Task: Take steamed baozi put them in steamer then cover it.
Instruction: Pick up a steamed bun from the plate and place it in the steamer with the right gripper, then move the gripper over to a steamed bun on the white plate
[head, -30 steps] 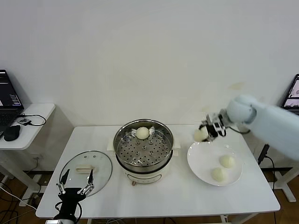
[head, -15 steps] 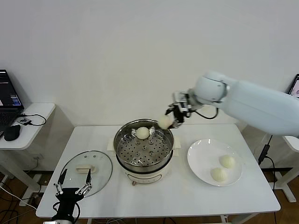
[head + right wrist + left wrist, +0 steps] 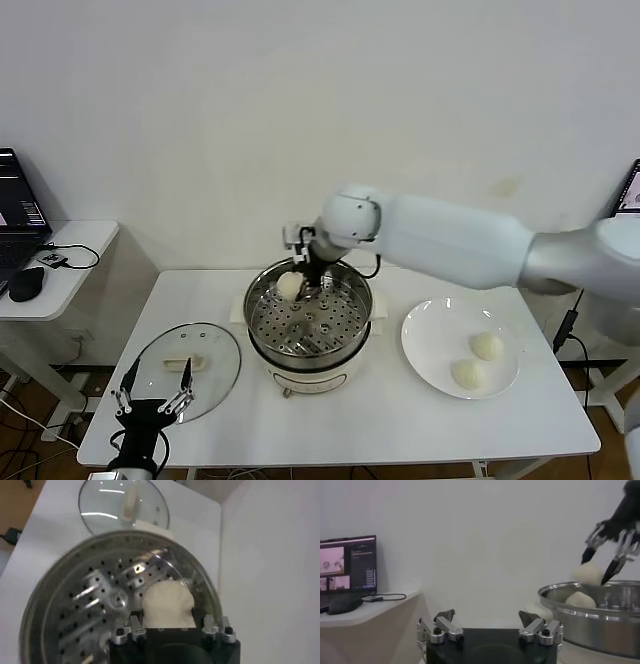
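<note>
The left claw point(image 3: 150, 403) sits parked at the near left edge of the white surface point(image 3: 380, 420), fingers spread wide and holding nothing. Just beyond it the round glass lid point(image 3: 186, 368) lies flat on the surface, cream handle up.

To the right, a white plate point(image 3: 430, 350) carries two buns point(image 3: 486, 346), one near point(image 3: 466, 373) and one farther back, apart from each other.

At the centre stands the steamer point(image 3: 307, 325), a shiny steel pot on a cream base, its perforated tray exposed. The right arm reaches across from the right, and the right claw point(image 3: 297, 283) hangs over the far left part of the pot, pinching a held bun point(image 3: 289, 286) between its fingers. The left wrist view shows another bun point(image 3: 579, 600) resting inside the pot below the held one; whether the two touch cannot be determined, as the pot rim hides part of the lower one.

Farther left, a side table point(image 3: 62, 250) holds a laptop point(image 3: 18, 215) and a mouse point(image 3: 24, 284).
</note>
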You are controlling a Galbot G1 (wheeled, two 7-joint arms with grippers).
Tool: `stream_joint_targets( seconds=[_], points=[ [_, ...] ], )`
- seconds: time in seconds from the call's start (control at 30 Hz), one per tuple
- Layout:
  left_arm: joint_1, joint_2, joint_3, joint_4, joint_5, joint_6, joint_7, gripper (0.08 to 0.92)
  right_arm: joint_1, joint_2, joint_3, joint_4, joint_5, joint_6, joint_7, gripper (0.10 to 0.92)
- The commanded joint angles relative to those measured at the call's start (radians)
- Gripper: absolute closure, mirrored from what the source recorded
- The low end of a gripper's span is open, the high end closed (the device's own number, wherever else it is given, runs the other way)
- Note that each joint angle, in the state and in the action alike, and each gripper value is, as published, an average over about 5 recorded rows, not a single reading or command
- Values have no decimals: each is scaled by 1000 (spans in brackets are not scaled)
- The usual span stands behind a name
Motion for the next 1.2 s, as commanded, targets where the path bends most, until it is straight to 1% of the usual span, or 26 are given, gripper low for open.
stream_joint_targets(
  seconds=[0.03,0.3,0.53,0.63,0.73,0.83,0.97,1.07,1.2],
  points=[
    [-1,-1,-1,2,-1,-1,0,177,-50,113,-9,-78,3,-37,21,406],
    [-4,0,0,8,-2,-5,-1,177,-80,147,-7,-118,-26,-52,32,406],
    [-4,1,0,8,-2,-7,-1,177,-88,143,-7,-122,-43,-75,37,405],
    [-4,0,1,7,-2,-7,-1,177,-87,137,-1,-119,-40,-83,40,365],
    [-3,0,1,6,-2,-8,-1,177,-73,117,6,-98,-35,-88,24,281],
    [-1,0,-1,5,-2,-8,-1,177,-30,69,8,-47,-34,-82,-19,221],
    [-1,1,1,3,-2,-7,-1,177,50,-27,8,40,-39,-77,-75,204],
    [-2,3,5,1,-2,-5,0,177,114,-140,1,127,-48,-62,-120,203],
    [-7,6,6,-1,-3,1,-1,177,176,-345,7,267,-88,-1,-194,202]
  ],
)
